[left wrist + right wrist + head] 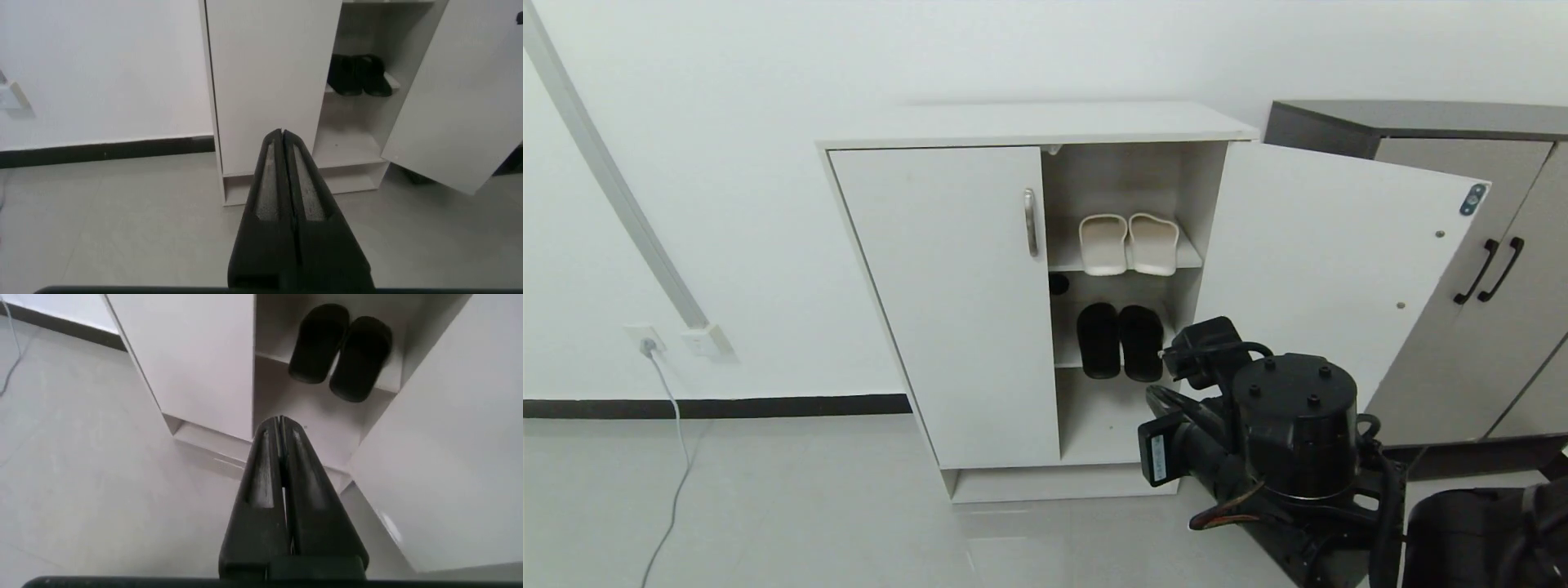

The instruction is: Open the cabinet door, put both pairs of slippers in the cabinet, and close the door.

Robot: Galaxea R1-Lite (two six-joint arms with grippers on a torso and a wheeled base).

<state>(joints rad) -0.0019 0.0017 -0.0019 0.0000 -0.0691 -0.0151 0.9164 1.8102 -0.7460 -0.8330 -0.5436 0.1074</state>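
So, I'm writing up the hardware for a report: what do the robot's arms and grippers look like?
The right arm is black, with a round capped joint studded with bolts, a white label on a boxy part and reddish cables underneath. The left gripper and right gripper are alike: two long black fingers, grey-lined, tapering to the tip.

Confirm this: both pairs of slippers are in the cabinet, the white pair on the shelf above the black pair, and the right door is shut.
Not quite. The right door stands wide open, as the head view shows. The rest holds: white pair on the shelf above the black pair, inside the cabinet.
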